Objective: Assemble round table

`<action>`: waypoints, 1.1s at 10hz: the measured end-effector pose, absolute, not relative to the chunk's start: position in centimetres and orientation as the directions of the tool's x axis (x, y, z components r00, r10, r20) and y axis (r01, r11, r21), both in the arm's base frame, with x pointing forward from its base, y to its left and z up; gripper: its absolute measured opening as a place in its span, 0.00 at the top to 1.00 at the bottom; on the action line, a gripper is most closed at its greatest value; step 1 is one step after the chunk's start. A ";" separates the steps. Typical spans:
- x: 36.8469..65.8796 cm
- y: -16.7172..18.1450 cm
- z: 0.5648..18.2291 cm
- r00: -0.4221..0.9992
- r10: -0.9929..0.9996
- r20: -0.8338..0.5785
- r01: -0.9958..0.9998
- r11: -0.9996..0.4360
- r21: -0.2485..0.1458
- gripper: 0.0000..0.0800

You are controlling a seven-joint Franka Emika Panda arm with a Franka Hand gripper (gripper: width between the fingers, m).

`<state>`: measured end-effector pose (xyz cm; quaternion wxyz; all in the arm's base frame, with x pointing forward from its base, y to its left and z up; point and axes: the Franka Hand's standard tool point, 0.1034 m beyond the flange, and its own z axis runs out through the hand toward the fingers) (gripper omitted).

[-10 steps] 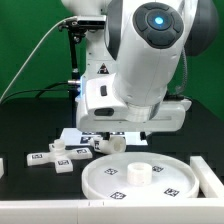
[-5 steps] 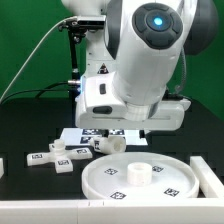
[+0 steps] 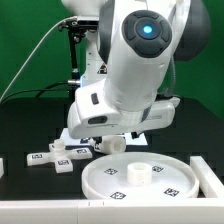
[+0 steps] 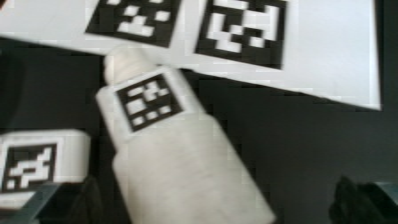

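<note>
The round table lies in loose white tagged parts. The large rimmed disc point(image 3: 135, 176) rests flat at the front of the black table. The cross-shaped foot point(image 3: 58, 156) lies to the exterior view's left of it. The short thick leg point(image 3: 112, 146) lies on its side just behind the disc. In the wrist view the leg point(image 4: 169, 140) stretches lengthwise between my fingers, tag upward. My gripper point(image 4: 214, 205) is open and straddles the leg, with a dark gap showing on one side. Part of the foot point(image 4: 36, 165) shows beside it. In the exterior view the arm hides all but my fingertips.
The marker board point(image 4: 267, 60) lies just beyond the leg's end, and shows partly under the arm point(image 3: 85, 133). A white block point(image 3: 3, 167) sits at the exterior view's left edge, another white piece point(image 3: 207, 172) at the right edge. A dark post point(image 3: 74, 60) stands behind.
The arm has swung and leaned toward the exterior view's left, with the hand still low over the leg. The jaws stay open. The loose parts have not moved.
</note>
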<state>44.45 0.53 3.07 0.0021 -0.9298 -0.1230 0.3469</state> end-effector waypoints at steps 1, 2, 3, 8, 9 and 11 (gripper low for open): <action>44.6 0.5 2.9 0.717 0.279 -0.639 0.264 -0.957 -0.122 0.19; 44.6 0.6 2.9 0.718 0.274 -0.640 0.260 -0.958 -0.119 0.19; 44.6 0.6 2.8 0.718 0.274 -0.640 0.260 -0.958 -0.119 0.19; 45.0 1.2 2.5 0.696 0.262 -0.669 0.267 -0.959 -0.099 0.19; 44.7 1.2 2.4 0.685 0.261 -0.681 0.264 -0.959 -0.102 0.19; 44.3 1.1 2.4 0.670 0.259 -0.696 0.262 -0.959 -0.104 0.19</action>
